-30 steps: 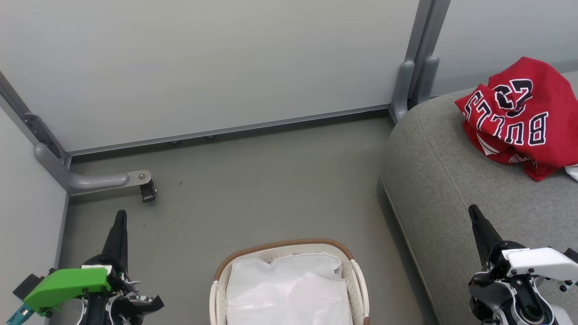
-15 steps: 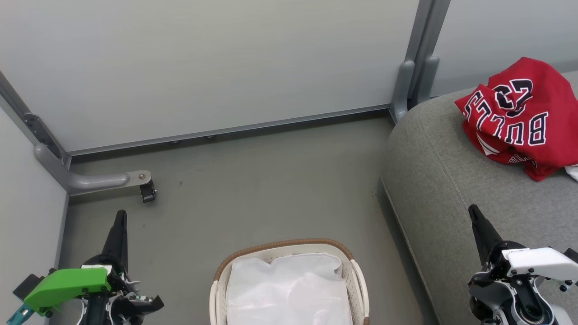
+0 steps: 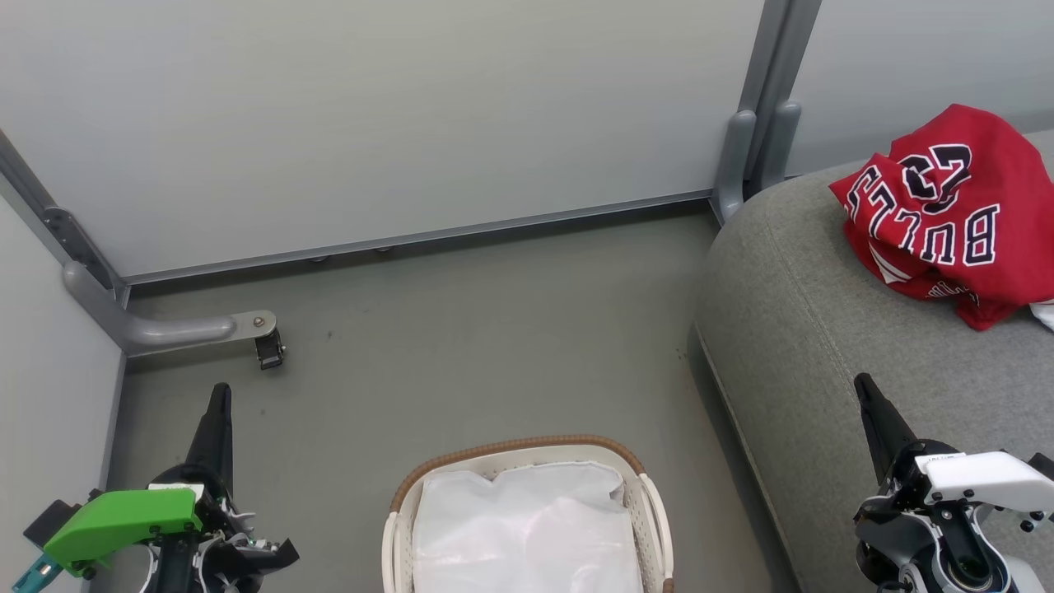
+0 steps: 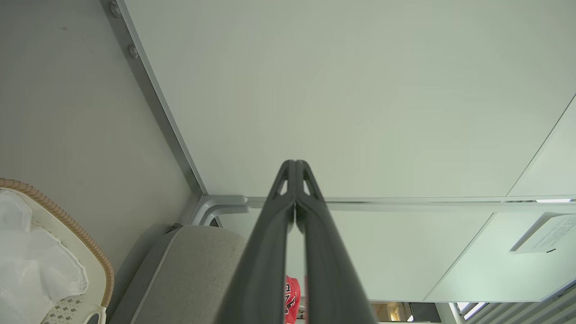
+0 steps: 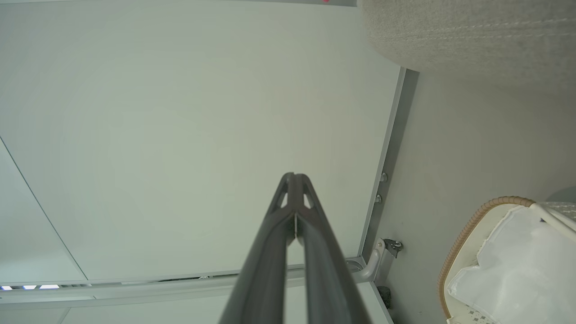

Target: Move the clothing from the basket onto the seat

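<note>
We see pale grey wall panels [image 3: 412, 123] over grey floor [image 3: 461, 346]. Big grey fabric seat [image 3: 790, 329], right side, carries the crumpled red "BULLS 23" clothing [image 3: 947, 214]. Oval white perforated basket [image 3: 510, 445] w/ brown woven rim sits on floor, holding a white liner sheet [image 3: 527, 527]. Left pincer [image 3: 220, 389] & right pincer [image 3: 862, 381] both clenched, empty.

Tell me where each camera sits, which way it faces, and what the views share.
Head view: on the head, looking down at floor, basket, and seat bearing the clothing; left end effector lower left, right end effector lower right.
Left wrist view: on the left wrist, facing the wall panel along its shut end effector; basket lower left, seat below.
Right wrist view: on the right wrist, facing the wall panel along its shut end effector; seat above, basket lower right.
All three share basket and seat.
</note>
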